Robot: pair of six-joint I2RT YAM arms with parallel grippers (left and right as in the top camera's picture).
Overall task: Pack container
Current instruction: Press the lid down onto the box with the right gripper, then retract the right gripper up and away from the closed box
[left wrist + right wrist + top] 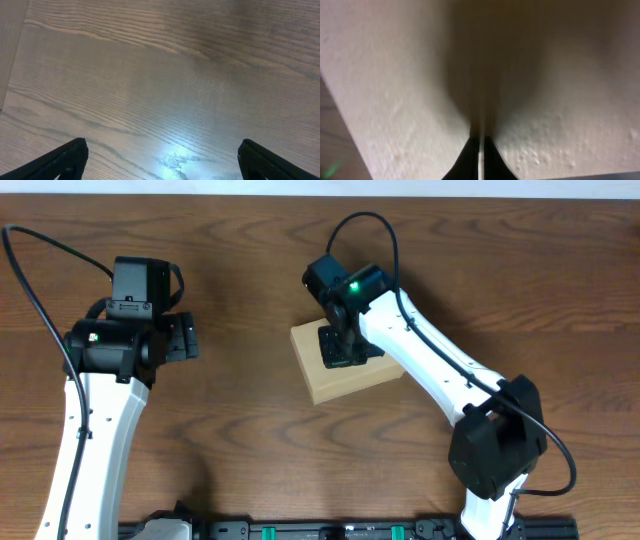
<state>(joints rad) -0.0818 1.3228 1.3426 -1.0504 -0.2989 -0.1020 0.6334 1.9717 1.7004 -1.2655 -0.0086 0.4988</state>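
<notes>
Pressed together at the bottom of your right wrist view, the two dark fingers of the right hand [480, 150] meet with only a hairline of light between them, so that hand is closed and holds nothing. Pale, slightly pebbled cardboard fills nearly all of that view: it is the flat top of the container [395, 75], with the hand's shadow spread across it. From these views you cannot tell whether the tips touch the cardboard or sit just off it. From overhead, the container [330, 385] lies a little right of centre on the counter [250, 260], turned at a slant to its edges, and your right hand [340, 350] comes down over the box's far half. The counter is dark brown wood with a strong grain, and it shows a soft sheen in the left wrist view. A black rail [330, 530] runs along the near edge. Your left hand [185, 338] is well apart from the container, over bare wood on the left, with its fingers spread wide and nothing between them.
</notes>
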